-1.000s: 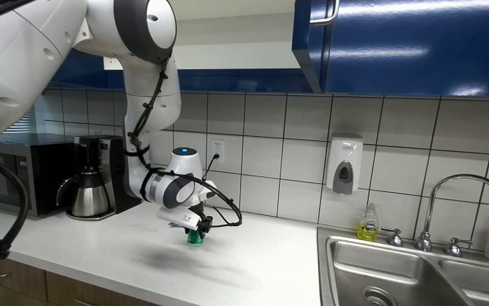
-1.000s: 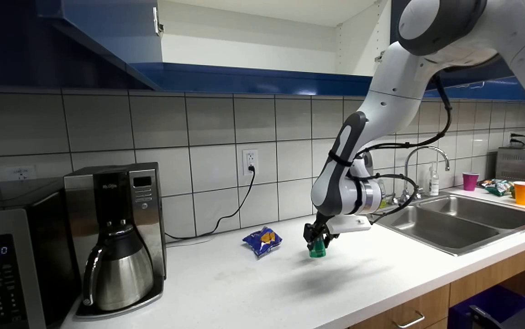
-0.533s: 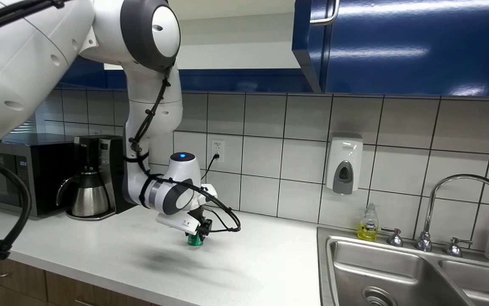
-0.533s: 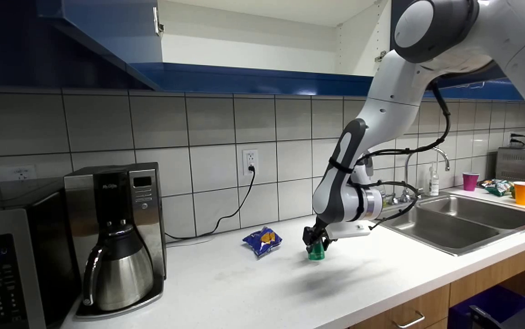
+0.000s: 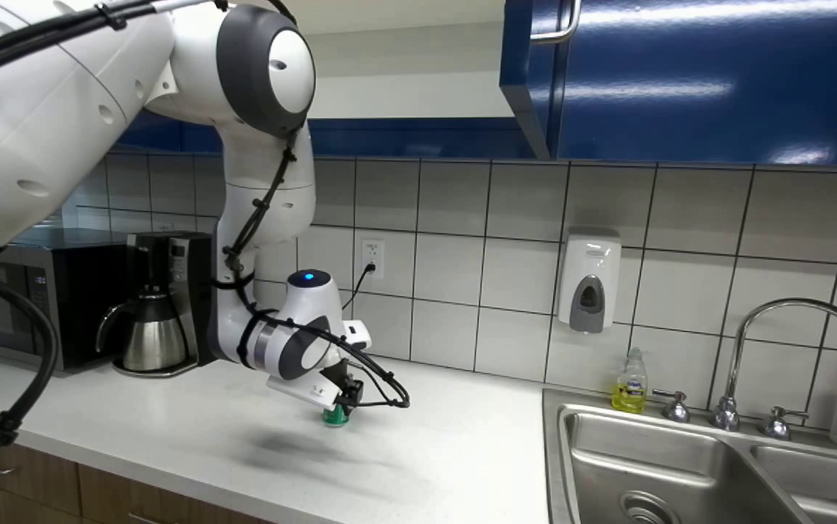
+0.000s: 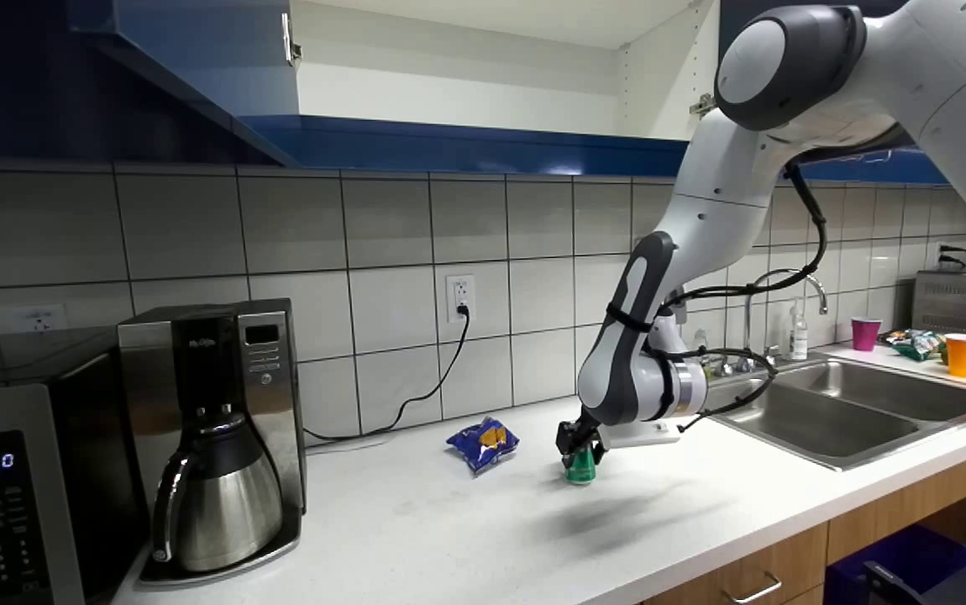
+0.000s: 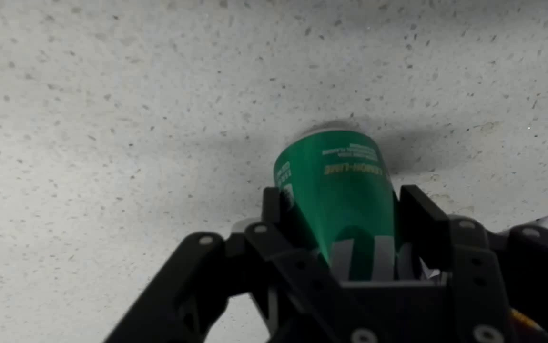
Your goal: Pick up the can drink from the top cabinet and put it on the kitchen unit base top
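My gripper (image 6: 581,452) is shut on the green can drink (image 6: 581,470), seen in both exterior views. In the wrist view the can drink (image 7: 343,186) sits between the two black fingers, with its lower end toward the counter. The can is roughly upright. Its bottom is at or just above the white kitchen unit base top (image 5: 447,451); I cannot tell if it touches. The can's upper part is hidden by the gripper. The top cabinet (image 6: 449,71) is open above, its white interior in view in both exterior views.
A blue-and-yellow packet (image 6: 484,442) lies beside the can toward the coffee maker (image 6: 227,445). A microwave (image 5: 84,298) stands beyond it. The steel sink (image 5: 560,437) lies on the opposite side. A power cord (image 6: 441,382) runs along the tiled wall.
The arm has moved down. My gripper and the can held in it have sunk a little closer to the countertop. The packet and cabinet have not moved.
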